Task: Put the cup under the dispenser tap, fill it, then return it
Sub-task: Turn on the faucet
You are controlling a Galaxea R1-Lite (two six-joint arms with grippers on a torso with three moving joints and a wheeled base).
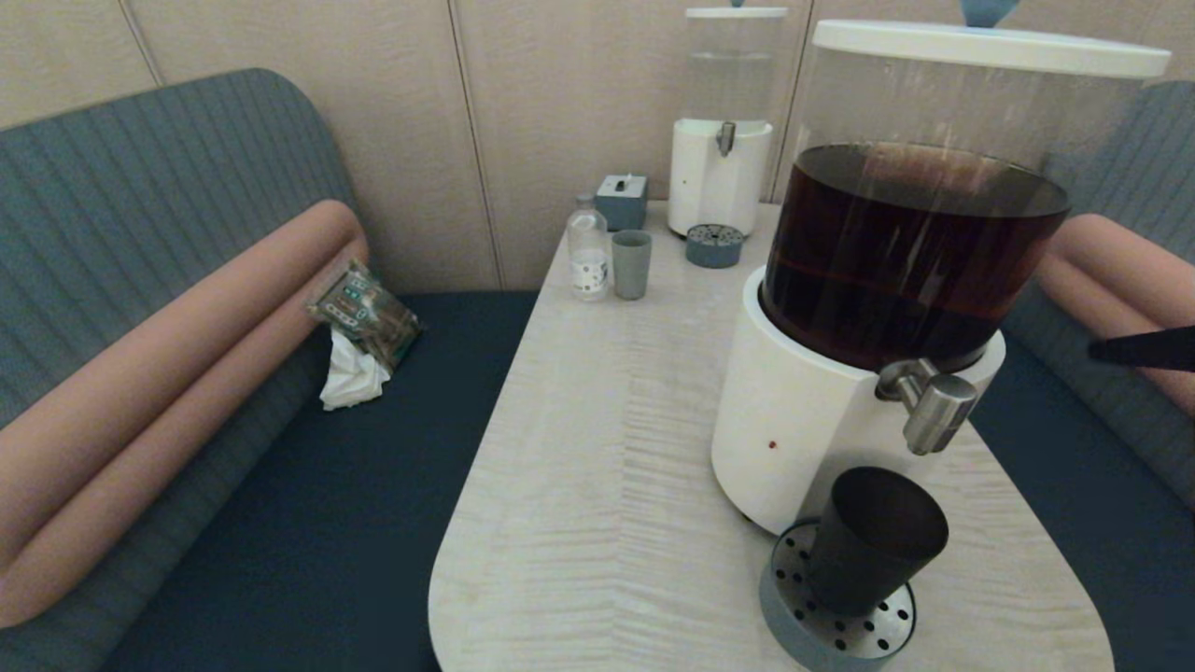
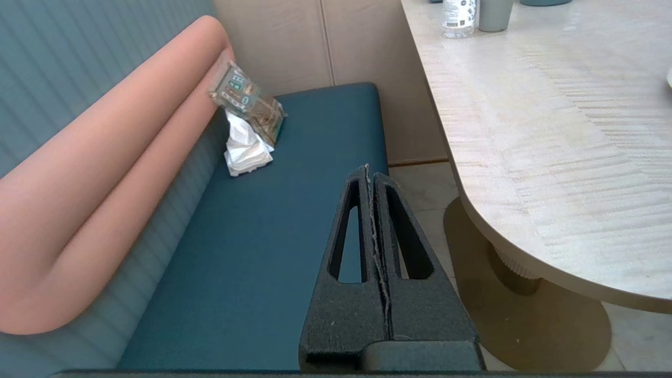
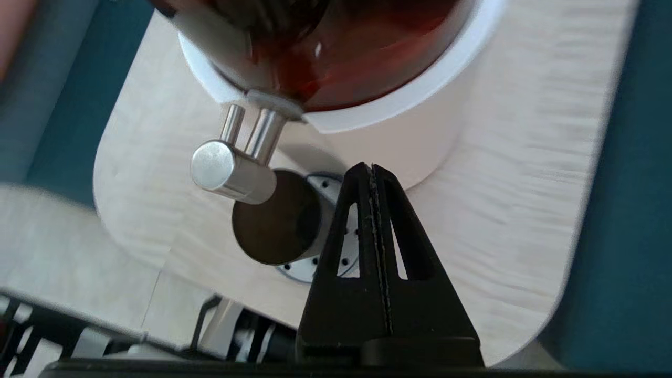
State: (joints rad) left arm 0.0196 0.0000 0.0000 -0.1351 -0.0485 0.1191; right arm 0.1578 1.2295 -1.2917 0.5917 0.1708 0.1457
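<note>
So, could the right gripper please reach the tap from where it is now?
Probably yes: the right gripper, shut, hovers beside the dispenser, and nothing lies between it and the tap.

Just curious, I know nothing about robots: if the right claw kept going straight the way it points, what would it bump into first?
Probably the white base of the big dispenser, just past the black cup on its drip tray. The right gripper, jaws shut, points there beside the cup, though depth is hard to judge.

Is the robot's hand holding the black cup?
No. The cup stands alone on the drip tray under the tap, and the right hand is shut, empty, beside it.
</note>
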